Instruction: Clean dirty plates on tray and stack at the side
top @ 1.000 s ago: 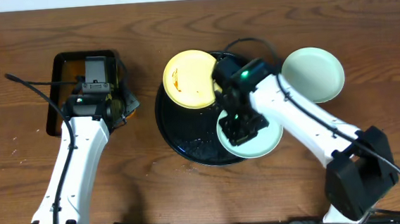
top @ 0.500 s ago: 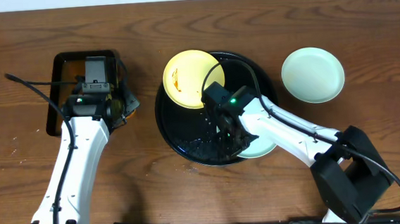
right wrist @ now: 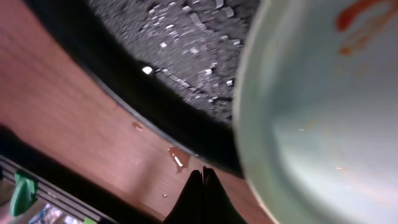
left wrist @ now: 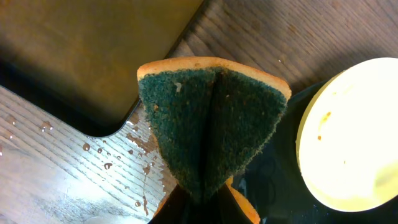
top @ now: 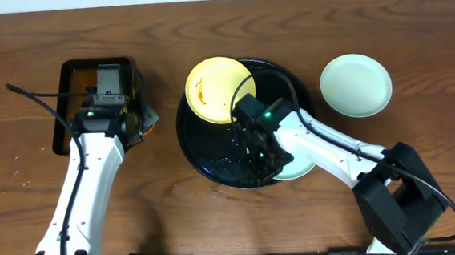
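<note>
Three plates sit on and around the round black tray (top: 213,156) at mid-table. The yellow plate (top: 217,90), streaked with orange-brown sauce near its left edge, rests on the tray's upper-left rim. A mint plate (top: 298,167) with an orange smear lies over the tray's lower-right rim, largely covered from overhead by the right arm. A second mint plate (top: 355,85) sits on the wooden table (top: 413,18) to the tray's right, apart from it.

The right gripper (top: 262,159) is down over the tray's wet, droplet-beaded floor, just beside the smeared plate's left rim. In the wrist view its fingers (right wrist: 194,193) meet at the tips, with nothing visible between them. Below them a small brownish drop (right wrist: 177,155) marks the wood by the tray's edge.

To the left, the left gripper (left wrist: 202,200) is clamped on a folded sponge (left wrist: 211,137), its green scouring face turned to the wrist camera. It hangs between the tray and a rectangular tray (top: 69,106) holding brownish liquid. Water droplets (left wrist: 106,163) speckle the table beneath it.
</note>
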You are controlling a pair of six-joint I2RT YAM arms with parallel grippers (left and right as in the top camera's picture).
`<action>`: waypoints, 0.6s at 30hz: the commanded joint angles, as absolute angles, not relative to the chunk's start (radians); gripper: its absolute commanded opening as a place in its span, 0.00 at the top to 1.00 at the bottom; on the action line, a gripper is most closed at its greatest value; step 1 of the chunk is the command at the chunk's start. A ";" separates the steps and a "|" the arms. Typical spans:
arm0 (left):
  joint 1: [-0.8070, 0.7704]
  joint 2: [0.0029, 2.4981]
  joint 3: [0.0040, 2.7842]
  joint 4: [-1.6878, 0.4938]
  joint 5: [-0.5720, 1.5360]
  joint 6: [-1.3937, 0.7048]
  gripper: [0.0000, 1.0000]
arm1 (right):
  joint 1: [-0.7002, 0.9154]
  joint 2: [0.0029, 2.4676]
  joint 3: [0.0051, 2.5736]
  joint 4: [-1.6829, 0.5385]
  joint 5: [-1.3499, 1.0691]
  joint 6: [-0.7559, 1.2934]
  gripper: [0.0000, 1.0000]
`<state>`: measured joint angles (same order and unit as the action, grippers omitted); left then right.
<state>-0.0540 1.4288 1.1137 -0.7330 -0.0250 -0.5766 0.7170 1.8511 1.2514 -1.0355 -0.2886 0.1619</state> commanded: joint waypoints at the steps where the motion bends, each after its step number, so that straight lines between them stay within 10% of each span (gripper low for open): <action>1: -0.050 1.425 1.103 -0.733 -0.026 -0.581 0.92 | 0.741 1.860 1.238 -1.039 -0.244 0.152 0.99; 18: -0.050 1.425 1.103 -0.733 -0.026 -0.581 0.92 | 0.665 1.946 1.261 -1.059 -0.010 0.292 0.99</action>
